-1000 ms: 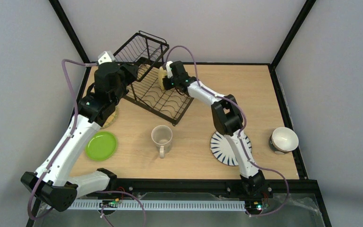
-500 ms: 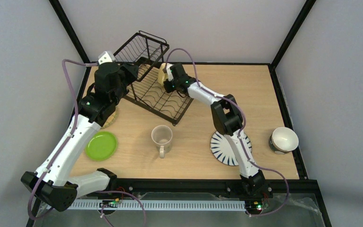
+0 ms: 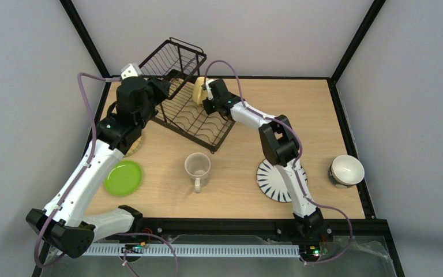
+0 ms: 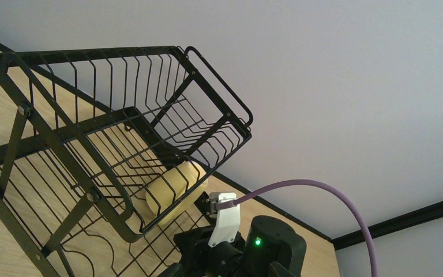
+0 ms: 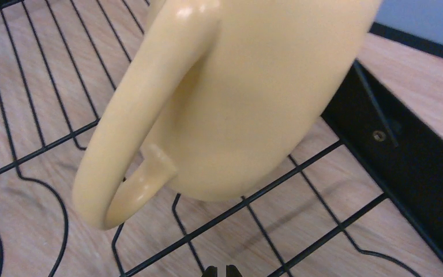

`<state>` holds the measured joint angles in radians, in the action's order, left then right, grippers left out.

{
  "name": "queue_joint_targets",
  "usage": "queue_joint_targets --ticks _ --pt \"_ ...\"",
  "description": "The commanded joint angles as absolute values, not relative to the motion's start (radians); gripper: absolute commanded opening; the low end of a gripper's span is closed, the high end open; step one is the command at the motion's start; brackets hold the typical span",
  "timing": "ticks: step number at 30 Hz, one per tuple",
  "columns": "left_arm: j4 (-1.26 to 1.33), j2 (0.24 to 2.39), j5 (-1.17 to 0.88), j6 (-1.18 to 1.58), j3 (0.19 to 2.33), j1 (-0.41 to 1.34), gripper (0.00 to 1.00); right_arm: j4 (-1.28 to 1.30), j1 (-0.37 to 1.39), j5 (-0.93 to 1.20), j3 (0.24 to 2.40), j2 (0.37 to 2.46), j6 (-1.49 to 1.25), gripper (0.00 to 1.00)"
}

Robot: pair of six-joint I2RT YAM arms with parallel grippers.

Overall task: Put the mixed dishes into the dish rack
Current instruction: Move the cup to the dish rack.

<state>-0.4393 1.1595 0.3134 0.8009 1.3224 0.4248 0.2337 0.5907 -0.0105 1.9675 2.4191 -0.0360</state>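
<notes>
Wooden table (image 3: 236,173): pale yellow ceramic mug (image 5: 236,98) on black wire dish rack (image 3: 190,112) base; right gripper (image 5: 220,269) fingers together, left gripper (image 3: 160,88) unclear.

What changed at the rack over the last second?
Right claw drew back slightly, off the yellow mug, which now shows more fully on the dish rack wires; whether it was just released is unclear. Left arm, beige mug, lime-green plate, striped plate and bowl unchanged.

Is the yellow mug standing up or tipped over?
Tipped over. The yellow mug lies slanted over the dish rack's bottom wires, handle sticking sideways.
</notes>
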Motion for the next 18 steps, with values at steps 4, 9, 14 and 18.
queue_joint_targets --ticks 4,9,14,18 --pt "-0.427 1.166 0.316 0.786 1.313 0.419 0.83 0.171 0.580 -0.113 1.995 2.402 -0.017 0.06" --pt "-0.418 1.167 0.318 0.782 1.303 0.419 0.83 0.163 0.565 -0.130 2.064 2.448 -0.013 0.06" --pt "-0.414 1.170 0.318 0.780 1.299 0.419 0.83 0.184 0.559 -0.097 2.168 2.509 -0.009 0.06" --pt "-0.415 1.170 0.320 0.778 1.296 0.419 0.83 0.231 0.557 -0.055 2.262 2.564 -0.013 0.07"
